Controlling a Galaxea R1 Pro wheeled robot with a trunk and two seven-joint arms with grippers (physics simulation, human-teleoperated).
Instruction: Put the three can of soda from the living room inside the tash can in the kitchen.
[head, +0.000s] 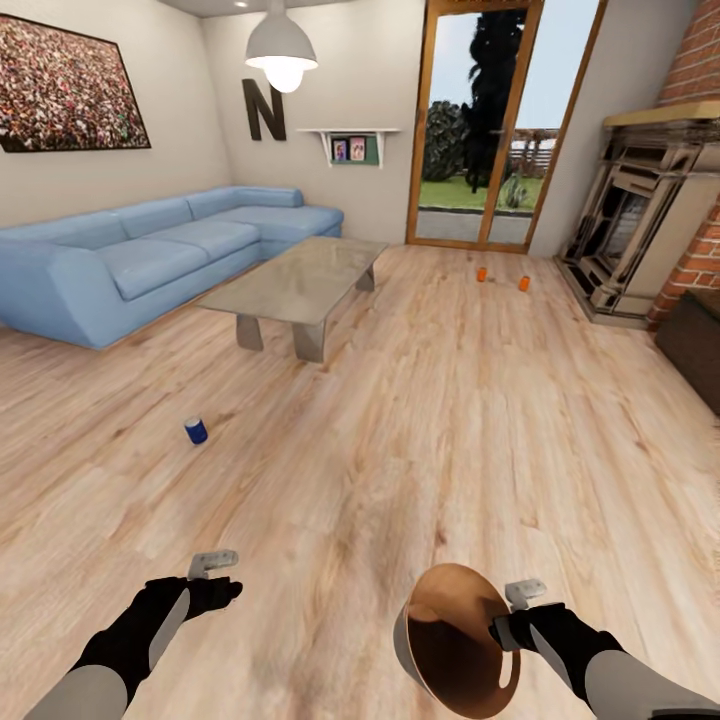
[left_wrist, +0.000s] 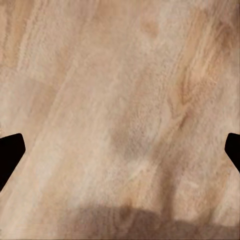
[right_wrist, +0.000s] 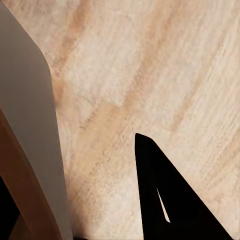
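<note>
Head cam: living rm, light wood floor (head: 420, 420). R gripper (head: 497, 632) is clamped on the rim of the trash can (head: 455, 640), held tilted w/ brown inside facing the cam, low at front right. R wrist cam shows the can's grey wall (right_wrist: 30, 125) and brown inner edge betw the fingers, one dark finger (right_wrist: 165, 200) on the outside, floor below. L gripper (head: 232, 590) is empty, hovering over bare floor at front left; L wrist cam has its fingertips (left_wrist: 10, 150) at the far edges of frame, jaws spread wide apart, nothing betw them.

2 orange soda cans (head: 481, 274) (head: 524, 283) stand upright on the floor far ahead, near each other, close to the glass patio door (head: 490, 120) and just left of the brick fireplace (head: 640, 230). Well apart from both arms. A small blue can (head: 196, 431) stands on the floor mid-left, nearer the robot.

Glass coffee table (head: 300, 285) sits centre-left, blue sofa (head: 150, 255) behind it along the left wall. Pendant lamp (head: 281, 50) overhead, letter N (head: 264, 110) on the back wall beside a small shelf (head: 350, 145). Dark bench edge (head: 695, 345) at right.
</note>
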